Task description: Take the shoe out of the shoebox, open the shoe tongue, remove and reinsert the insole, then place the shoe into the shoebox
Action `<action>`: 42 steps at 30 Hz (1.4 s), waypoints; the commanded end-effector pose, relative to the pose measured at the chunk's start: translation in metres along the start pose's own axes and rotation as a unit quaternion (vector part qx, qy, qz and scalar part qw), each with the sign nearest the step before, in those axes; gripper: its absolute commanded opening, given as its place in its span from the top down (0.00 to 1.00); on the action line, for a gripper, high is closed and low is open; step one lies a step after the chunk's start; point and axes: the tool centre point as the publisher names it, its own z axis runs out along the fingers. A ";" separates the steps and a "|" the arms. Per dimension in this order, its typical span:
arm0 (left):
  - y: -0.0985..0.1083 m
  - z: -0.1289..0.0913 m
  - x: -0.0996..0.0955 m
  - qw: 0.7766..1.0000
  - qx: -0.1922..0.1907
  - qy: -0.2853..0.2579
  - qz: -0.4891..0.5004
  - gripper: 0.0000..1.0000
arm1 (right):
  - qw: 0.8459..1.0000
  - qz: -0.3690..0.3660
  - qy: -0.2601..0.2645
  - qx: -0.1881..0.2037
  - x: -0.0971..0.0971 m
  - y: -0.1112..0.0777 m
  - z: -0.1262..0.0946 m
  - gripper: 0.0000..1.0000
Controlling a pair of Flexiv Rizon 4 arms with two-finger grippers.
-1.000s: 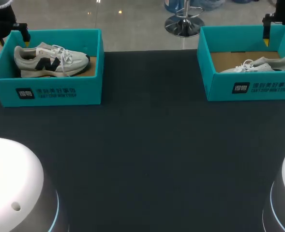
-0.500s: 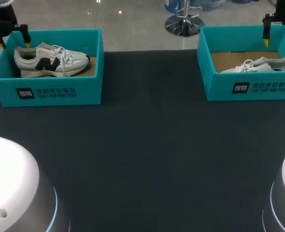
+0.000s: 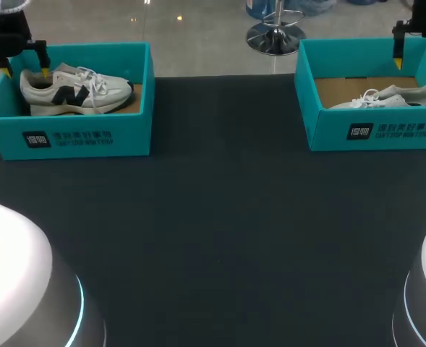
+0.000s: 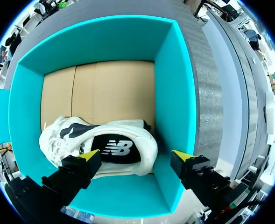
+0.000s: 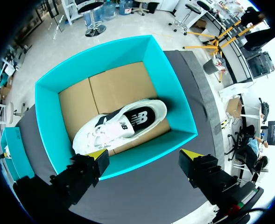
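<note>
Over the last second the left fingers (image 3: 45, 71) have edged sideways and a little lower. They now hang spread wide, gripping nothing, above the heel end of the shoe (image 3: 75, 88), which stands on its sole in the left shoebox (image 3: 90, 141) at the bench's (image 3: 220, 217) far corner. From the wrist, one tip sits over the heel and the other seems to sit over the box's end wall. The right fingers (image 5: 98, 156) have not stirred, and are parted and empty above the other shoebox (image 3: 372, 131) with its second shoe (image 3: 397, 95). Lifting out has barely begun. I judge the left arm must shift further inward so both tips clear the wall before descending.
</note>
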 end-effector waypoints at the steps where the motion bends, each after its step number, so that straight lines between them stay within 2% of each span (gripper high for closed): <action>1: 0.005 0.006 0.001 1.000 0.006 0.002 0.002 0.00 | 1.000 0.000 0.001 -0.002 -0.001 -0.001 0.000 0.00; 17: 0.005 0.024 -0.012 0.999 0.007 0.039 0.013 0.00 | 1.000 0.000 0.001 -0.002 -0.001 -0.001 0.000 0.00; 18: 0.005 0.025 -0.012 0.999 0.007 0.039 0.014 0.05 | 1.000 0.000 0.001 -0.002 -0.001 -0.001 0.000 0.00; 19: 0.004 0.025 -0.013 0.999 0.006 0.039 0.014 0.41 | 1.000 0.000 0.001 -0.002 -0.001 -0.001 0.000 0.00; 20: 0.004 0.024 -0.013 0.999 0.005 0.038 0.014 0.58 | 1.000 0.000 0.001 -0.002 -0.001 -0.001 0.000 0.00; 23: 0.002 0.023 -0.013 0.999 0.000 0.038 0.014 0.97 | 1.000 0.000 0.001 -0.002 -0.001 -0.001 0.000 0.00; 24: 0.002 0.022 -0.013 0.999 -0.001 0.038 0.015 1.00 | 1.000 0.000 0.001 -0.002 -0.001 -0.001 0.000 0.00; 42: -0.004 0.019 -0.009 0.999 -0.011 0.044 0.019 1.00 | 1.000 0.000 0.001 -0.002 -0.001 -0.001 0.000 0.00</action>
